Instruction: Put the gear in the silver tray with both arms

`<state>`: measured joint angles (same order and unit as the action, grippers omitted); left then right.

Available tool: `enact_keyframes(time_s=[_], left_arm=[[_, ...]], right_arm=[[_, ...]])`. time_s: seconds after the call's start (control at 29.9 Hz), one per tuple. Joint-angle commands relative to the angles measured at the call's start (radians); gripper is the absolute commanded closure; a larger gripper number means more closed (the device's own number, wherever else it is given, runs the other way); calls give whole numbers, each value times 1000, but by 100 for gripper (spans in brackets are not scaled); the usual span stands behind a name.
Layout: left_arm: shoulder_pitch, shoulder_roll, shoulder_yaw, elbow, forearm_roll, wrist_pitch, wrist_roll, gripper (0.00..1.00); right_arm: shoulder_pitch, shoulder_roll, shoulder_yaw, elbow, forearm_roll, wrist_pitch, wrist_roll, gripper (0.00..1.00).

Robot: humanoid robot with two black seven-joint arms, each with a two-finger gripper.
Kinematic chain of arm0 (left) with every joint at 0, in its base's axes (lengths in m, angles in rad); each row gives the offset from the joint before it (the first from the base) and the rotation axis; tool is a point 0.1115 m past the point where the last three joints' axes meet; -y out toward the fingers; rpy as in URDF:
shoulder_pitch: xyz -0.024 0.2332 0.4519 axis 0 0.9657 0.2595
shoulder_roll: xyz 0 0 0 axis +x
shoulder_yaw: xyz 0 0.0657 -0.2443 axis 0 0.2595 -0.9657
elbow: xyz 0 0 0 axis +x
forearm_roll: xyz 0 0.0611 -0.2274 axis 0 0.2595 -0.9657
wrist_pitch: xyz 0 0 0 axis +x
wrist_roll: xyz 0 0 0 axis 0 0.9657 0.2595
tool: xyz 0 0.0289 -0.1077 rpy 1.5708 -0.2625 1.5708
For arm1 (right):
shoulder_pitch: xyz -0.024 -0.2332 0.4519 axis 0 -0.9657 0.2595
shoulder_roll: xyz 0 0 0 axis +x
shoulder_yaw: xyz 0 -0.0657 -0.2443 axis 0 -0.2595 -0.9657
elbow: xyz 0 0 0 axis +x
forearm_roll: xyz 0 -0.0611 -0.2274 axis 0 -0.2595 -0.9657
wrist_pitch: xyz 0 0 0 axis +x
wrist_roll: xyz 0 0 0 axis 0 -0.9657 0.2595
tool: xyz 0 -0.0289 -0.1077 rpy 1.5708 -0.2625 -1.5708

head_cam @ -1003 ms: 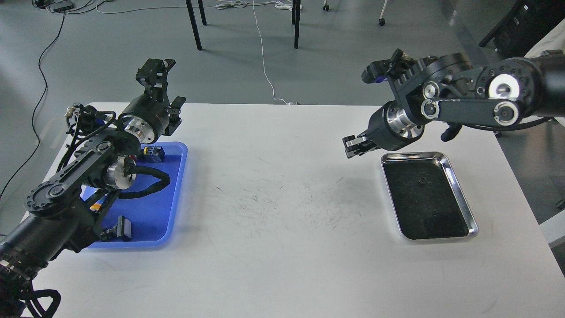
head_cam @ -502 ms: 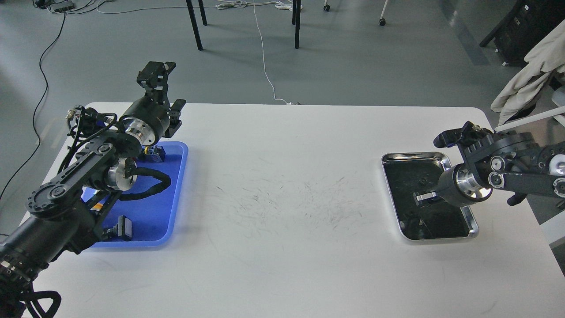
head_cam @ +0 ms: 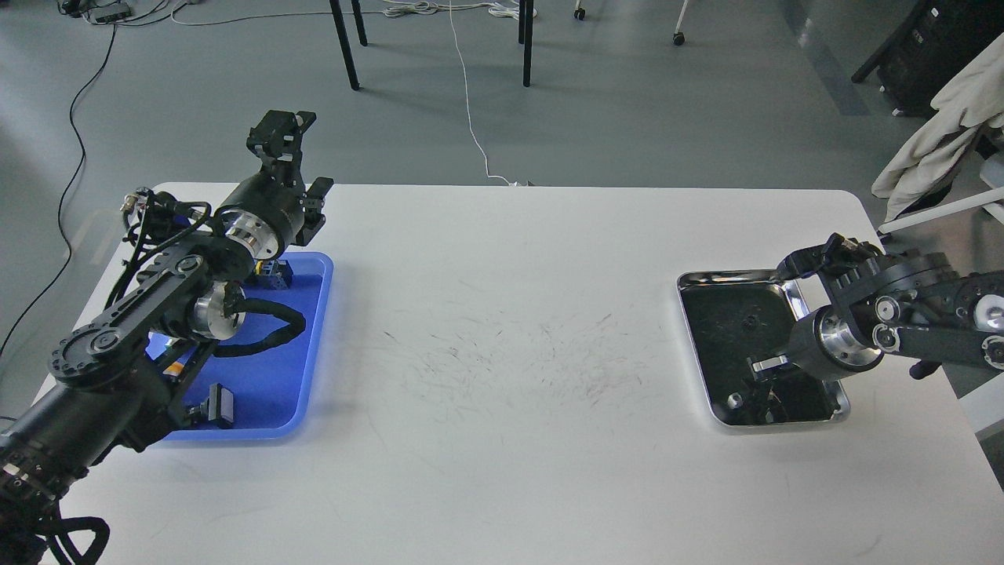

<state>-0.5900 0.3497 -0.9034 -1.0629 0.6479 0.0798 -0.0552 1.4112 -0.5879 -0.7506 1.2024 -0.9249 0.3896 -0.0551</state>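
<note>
The silver tray (head_cam: pixel 693 284) lies at the table's right. My right gripper (head_cam: pixel 765 380) is low inside it, over the near half, with one light fingertip (head_cam: pixel 758 366) showing and its fingers apart. A small round shiny piece, which looks like the gear (head_cam: pixel 735 400), lies on the tray's dark bottom near the front left corner, just left of the gripper and apart from it. My left gripper (head_cam: pixel 314 200) hangs above the far edge of the blue tray at the left. It is dark and seen end-on, and nothing shows in it.
A blue plastic tray (head_cam: pixel 314 329) at the left holds small dark parts, including a blue block (head_cam: pixel 274 273) and a black piece (head_cam: pixel 216 408). My left arm's cable lies over it. Black scuff marks cover the table's middle. A cloth (head_cam: pixel 953 133) hangs beyond the right edge.
My right arm swung from above the tray's far left corner down into the tray, then a little nearer. The small round piece now shows on the tray bottom. My left arm barely moved.
</note>
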Motion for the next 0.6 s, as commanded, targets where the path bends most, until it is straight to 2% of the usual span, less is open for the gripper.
enact_keyframes(time_s=[0.0,0.07,0.1,0.2,0.33,0.47,0.57], left_arm=[[-1,2,1,1,1,0,0,2],[-1,2,1,1,1,0,0,2],[-1,2,1,1,1,0,1,2],[-1,2,1,1,4,0,1,2],[-1,2,1,1,3,1,1,2],[-1,2,1,1,2,0,3,2],[-2,2,1,1,-1,1,5,2]], right_arm=[[-5,-1,10,0,3,0,0,57],[-6,-3,17,-1,8,-1,0,23],[-8,-4,22,-1,11,0,0,14],[-9,-18,43,-3,11,0,0,7],[-9,-43,111,-1,17,-1,0,5],[-15,-85,282,-16,20,-17,0,6],[-79,-98,486,-82,99,-80,3,6]])
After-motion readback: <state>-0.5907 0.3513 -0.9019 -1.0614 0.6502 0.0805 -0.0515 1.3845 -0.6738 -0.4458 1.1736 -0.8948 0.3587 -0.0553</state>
